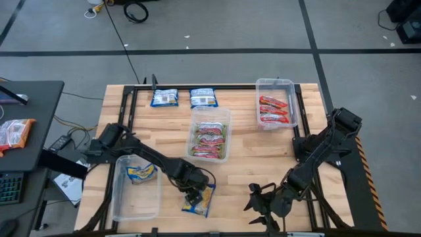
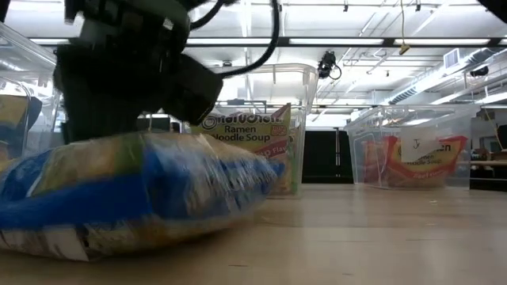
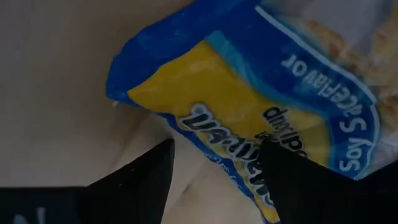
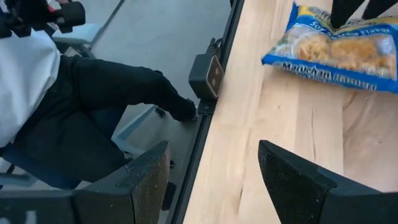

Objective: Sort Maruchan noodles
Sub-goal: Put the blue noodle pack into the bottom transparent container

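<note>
high view: left end effector (image 1: 191,195) fingers apart over the blue-yellow packet (image 1: 200,199); centre them across its narrow width, then close gently.

Left arm stretches from the table's left side across to front center, elbow bent, wrist angled down. Left gripper (image 1: 195,195) points down at the tabletop, fingers (image 3: 144,180) spread apart, tips low at the surface. In the low view it (image 2: 119,75) hangs dark from above, close to the camera. Right arm folds back from the right edge toward the front; right gripper (image 1: 260,201) sits near the front edge, fingers (image 4: 292,180) spread wide, nothing between them.
</note>
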You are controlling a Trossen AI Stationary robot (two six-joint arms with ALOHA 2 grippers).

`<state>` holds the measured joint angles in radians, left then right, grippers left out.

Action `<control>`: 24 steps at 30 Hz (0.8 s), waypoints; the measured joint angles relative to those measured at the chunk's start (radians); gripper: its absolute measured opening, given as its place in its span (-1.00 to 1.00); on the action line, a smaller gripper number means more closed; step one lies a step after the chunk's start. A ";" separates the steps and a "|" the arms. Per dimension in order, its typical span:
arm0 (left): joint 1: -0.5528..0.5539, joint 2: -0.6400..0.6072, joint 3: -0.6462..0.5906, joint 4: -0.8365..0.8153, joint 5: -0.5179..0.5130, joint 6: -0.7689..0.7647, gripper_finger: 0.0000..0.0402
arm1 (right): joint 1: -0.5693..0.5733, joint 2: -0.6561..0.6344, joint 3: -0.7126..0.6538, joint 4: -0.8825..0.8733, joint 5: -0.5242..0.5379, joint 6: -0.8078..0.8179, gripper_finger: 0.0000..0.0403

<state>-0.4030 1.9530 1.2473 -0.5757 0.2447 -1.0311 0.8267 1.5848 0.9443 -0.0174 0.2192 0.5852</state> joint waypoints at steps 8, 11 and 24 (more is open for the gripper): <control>-0.020 -0.006 -0.043 0.060 -0.067 -0.020 0.15 | -0.018 0.000 0.000 -0.001 -0.002 -0.002 0.24; -0.033 -0.005 -0.045 0.083 -0.113 0.023 -0.02 | -0.028 0.000 0.000 -0.001 -0.003 -0.003 0.24; -0.029 -0.044 -0.044 0.064 -0.200 0.103 -0.94 | -0.043 0.000 0.000 -0.006 -0.005 -0.004 0.24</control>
<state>-0.4320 1.9085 1.2029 -0.5115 0.0447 -0.9284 0.7834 1.5848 0.9443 -0.0238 0.2146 0.5816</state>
